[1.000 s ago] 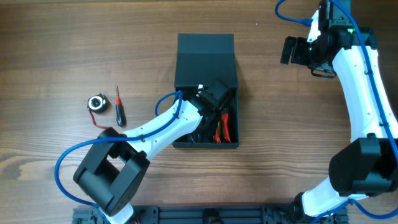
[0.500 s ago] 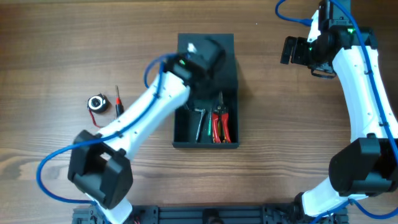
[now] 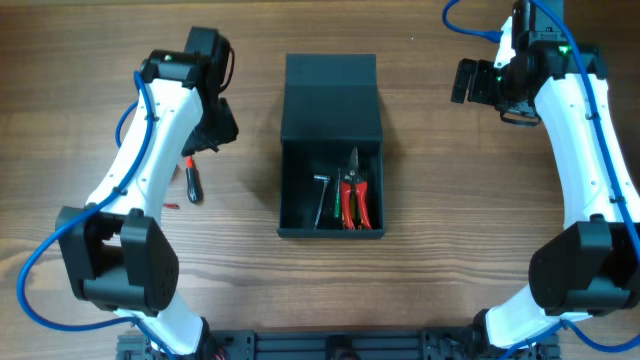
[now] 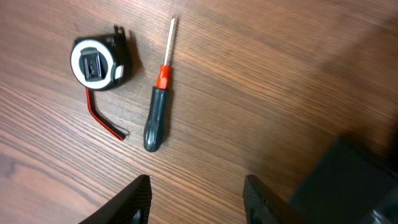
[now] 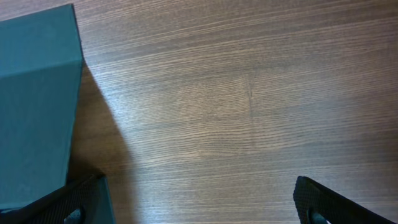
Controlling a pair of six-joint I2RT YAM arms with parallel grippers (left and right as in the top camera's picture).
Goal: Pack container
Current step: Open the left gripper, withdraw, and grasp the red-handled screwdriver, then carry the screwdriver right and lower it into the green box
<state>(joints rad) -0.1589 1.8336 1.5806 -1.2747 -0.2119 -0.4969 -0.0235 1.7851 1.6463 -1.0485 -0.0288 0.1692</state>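
Left of container (image 3: 331, 100), screwdriver (image 3: 192, 183); tape measure (image 4: 96, 61) (left arm (image 3: 150, 150) hides it overhead)

The wooden tabletop (image 3: 450, 290) carries the open container (image 3: 330, 232) at its middle, with a screwdriver (image 4: 155, 118) and a tape measure (image 4: 96, 62) side by side nearer its left edge

Overhead: container (image 3: 330, 233) at frame centre, its lid (image 3: 330, 95) laid back toward the top edge. In the open well, pliers (image 3: 357, 200) lie right of middle, an L-shaped tool (image 3: 321, 200) just left of them, both lengthwise. Left gripper (image 3: 215, 128) is over the table (image 3: 430, 280) in the upper left, left of the container, with the screwdriver (image 3: 192, 183) just below it. Right gripper (image 3: 465, 80) upper right, well apart from the container. Left wrist view: tape measure (image 4: 98, 60) upper left, screwdriver just to its right, not touching; container corner at lower right
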